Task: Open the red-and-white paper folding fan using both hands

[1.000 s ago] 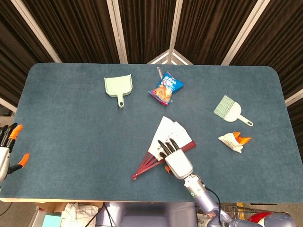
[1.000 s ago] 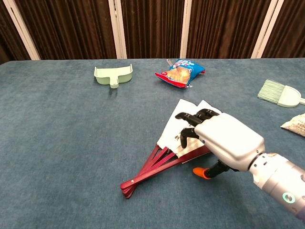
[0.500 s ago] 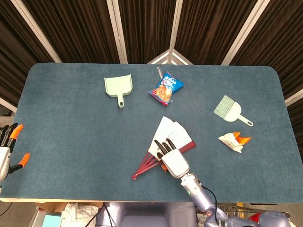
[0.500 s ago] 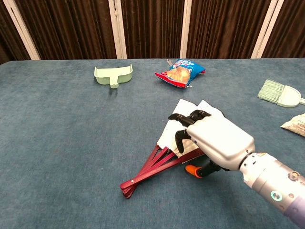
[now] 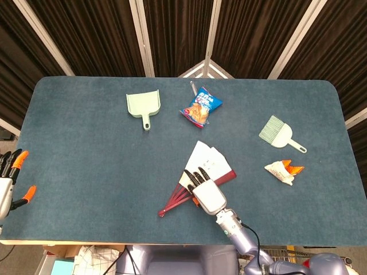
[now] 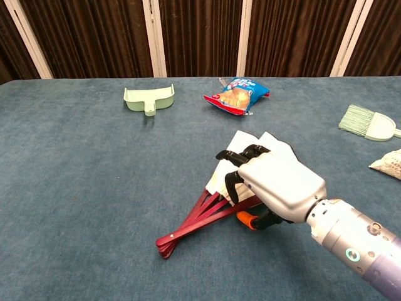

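The red-and-white paper fan [image 5: 207, 161] [image 6: 250, 143] lies partly spread on the blue table, its red ribs [image 5: 172, 203] [image 6: 188, 229] meeting at a pivot toward the near left. My right hand [image 5: 205, 190] [image 6: 270, 185] lies palm down on the fan's lower leaves, fingers [image 6: 232, 157] curved and slightly apart on the paper and ribs, thumb tucked beside the fan's near edge. It presses the fan rather than grips it. At the far left table edge my left hand [image 5: 10, 180] hangs with fingers apart, holding nothing; only the head view shows it.
At the back stand a pale green dustpan [image 5: 144, 106] [image 6: 149, 98] and a blue snack bag [image 5: 201, 107] [image 6: 237, 94]. On the right lie a green hand brush [image 5: 279, 133] [image 6: 366, 123] and a crumpled white-and-orange wrapper [image 5: 284, 171] [image 6: 388, 163].
My right hand has slid left along the fan toward the ribs, and the fan's pivot end has shifted slightly left with it. The left hand has stayed put.
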Controlling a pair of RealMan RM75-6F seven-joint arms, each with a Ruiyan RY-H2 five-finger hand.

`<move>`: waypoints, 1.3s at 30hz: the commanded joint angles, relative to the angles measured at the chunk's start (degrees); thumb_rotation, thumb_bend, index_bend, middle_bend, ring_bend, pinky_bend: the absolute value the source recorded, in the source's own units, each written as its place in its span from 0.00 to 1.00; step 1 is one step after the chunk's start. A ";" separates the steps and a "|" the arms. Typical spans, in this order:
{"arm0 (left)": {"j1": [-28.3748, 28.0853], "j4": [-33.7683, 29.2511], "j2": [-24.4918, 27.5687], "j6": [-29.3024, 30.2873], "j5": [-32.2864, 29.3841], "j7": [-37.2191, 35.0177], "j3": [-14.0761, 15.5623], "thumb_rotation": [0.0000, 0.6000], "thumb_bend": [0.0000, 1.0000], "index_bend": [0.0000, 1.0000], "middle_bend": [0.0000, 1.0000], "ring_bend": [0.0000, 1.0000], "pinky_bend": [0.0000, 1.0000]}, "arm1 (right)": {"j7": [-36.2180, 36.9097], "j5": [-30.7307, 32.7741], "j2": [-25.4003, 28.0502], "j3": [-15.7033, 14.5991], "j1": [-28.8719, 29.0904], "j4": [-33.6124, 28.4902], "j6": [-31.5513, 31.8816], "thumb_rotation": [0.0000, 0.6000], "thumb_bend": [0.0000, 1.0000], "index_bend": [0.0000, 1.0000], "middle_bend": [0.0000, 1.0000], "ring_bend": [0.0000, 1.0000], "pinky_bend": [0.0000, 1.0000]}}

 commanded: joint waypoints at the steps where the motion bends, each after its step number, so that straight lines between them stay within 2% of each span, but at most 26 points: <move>1: 0.00 -0.02 0.01 0.01 -0.01 -0.02 0.00 1.00 0.42 0.06 0.02 0.00 0.05 | 0.02 0.17 -0.05 -0.13 0.12 0.14 -0.05 1.00 0.37 0.57 0.14 0.23 0.15; 11: -0.01 -0.16 0.01 -0.05 0.00 0.13 0.08 1.00 0.42 0.06 0.02 0.00 0.05 | -1.49 0.48 -1.04 -0.33 0.86 1.95 0.02 1.00 0.39 0.57 0.14 0.23 0.15; 18: -0.10 -0.11 0.02 -0.25 -0.13 0.07 0.06 1.00 0.42 0.06 0.02 0.00 0.05 | -1.13 0.80 -1.22 -0.37 1.22 2.01 0.21 1.00 0.45 0.65 0.15 0.24 0.16; 26: -0.09 -0.12 0.07 -0.28 -0.19 -0.08 0.07 1.00 0.42 0.06 0.02 0.00 0.05 | 0.18 0.59 0.33 -0.79 1.37 0.30 0.90 1.00 0.46 0.68 0.15 0.24 0.16; 33: -0.01 -0.28 0.18 -0.09 0.11 -0.26 0.20 1.00 0.42 0.06 0.02 0.00 0.05 | 0.68 -0.32 5.74 -0.67 2.38 -7.59 0.84 1.00 0.46 0.68 0.15 0.24 0.16; 39: 0.17 -0.32 0.43 0.32 0.51 -0.95 0.33 1.00 0.42 0.06 0.02 0.00 0.05 | -1.56 0.81 15.06 1.83 4.22 -21.24 -1.75 1.00 0.46 0.68 0.15 0.24 0.16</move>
